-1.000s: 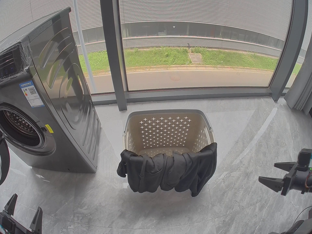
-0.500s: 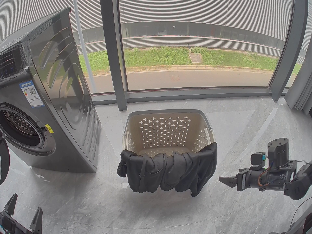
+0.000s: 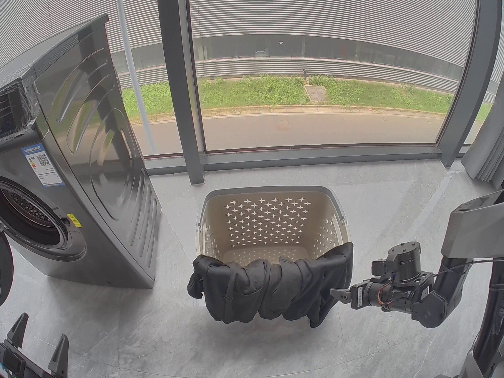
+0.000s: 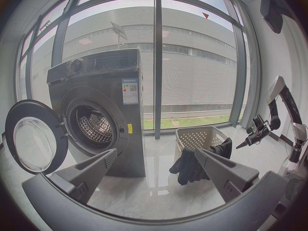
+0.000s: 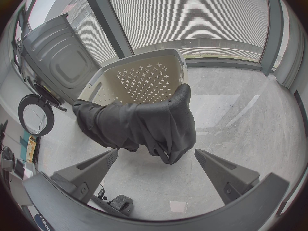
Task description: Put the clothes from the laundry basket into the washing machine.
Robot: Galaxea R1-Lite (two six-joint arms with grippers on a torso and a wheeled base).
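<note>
Right gripper (image 3: 338,294), fingers spread and empty, sits just beside the black garment (image 3: 268,287) draped over the laundry basket (image 3: 270,190) front rim; left gripper (image 3: 37,334) is likewise released.

Soft daylight is pouring in through the big window (image 3: 315,80) and spreading evenly over the pale floor (image 3: 399,206), which is giving back a mild sheen. The washing machine (image 3: 100,148) is mirroring the brightness outside. Both wrist views are bowing outward and darkening at their rims.
</note>
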